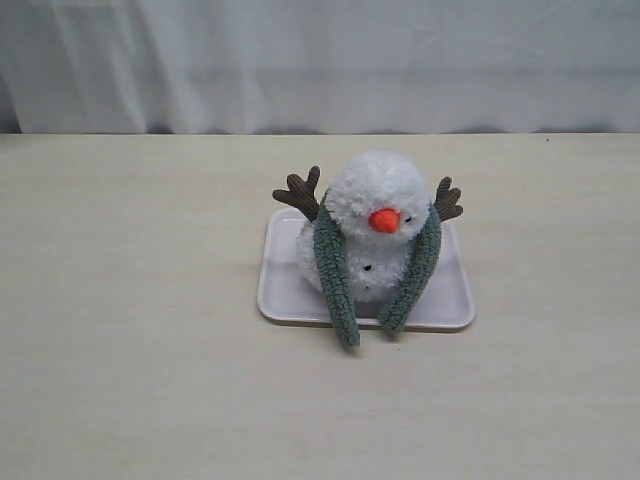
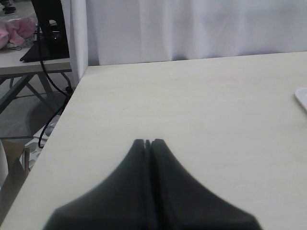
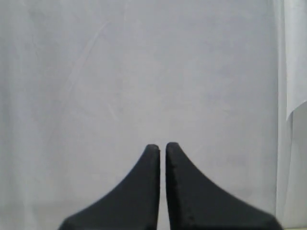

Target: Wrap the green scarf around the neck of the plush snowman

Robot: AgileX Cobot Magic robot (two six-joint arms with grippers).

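Two grippers, both empty. The left gripper (image 2: 147, 143) has its dark fingers pressed tip to tip, gripping nothing, and hangs over the bare pale wooden table (image 2: 192, 96). The right gripper (image 3: 162, 146) is closed down to a thin slit, also gripping nothing, and faces the white curtain (image 3: 144, 72).

Ahead of the left gripper's tips, off to one side and well apart, a corner of the one white tray (image 2: 302, 97) shows. How far the tray lies from the right gripper cannot be told.

That tray holds one plush snowman (image 1: 378, 190). It sits upright with its single carrot nose (image 1: 384, 220) facing the exterior camera and its two brown twig arms (image 1: 298, 192) raised on either side of the head.

One green scarf (image 1: 331, 262) lies over the snowman's neck (image 1: 335, 228), bent into an upside-down U. Its long axis runs down the front of the body in two hanging strands, one on each side of the nose. The strands are uncrossed and apart. One end reaches past the tray's near rim onto the table; the other ends about at that rim.
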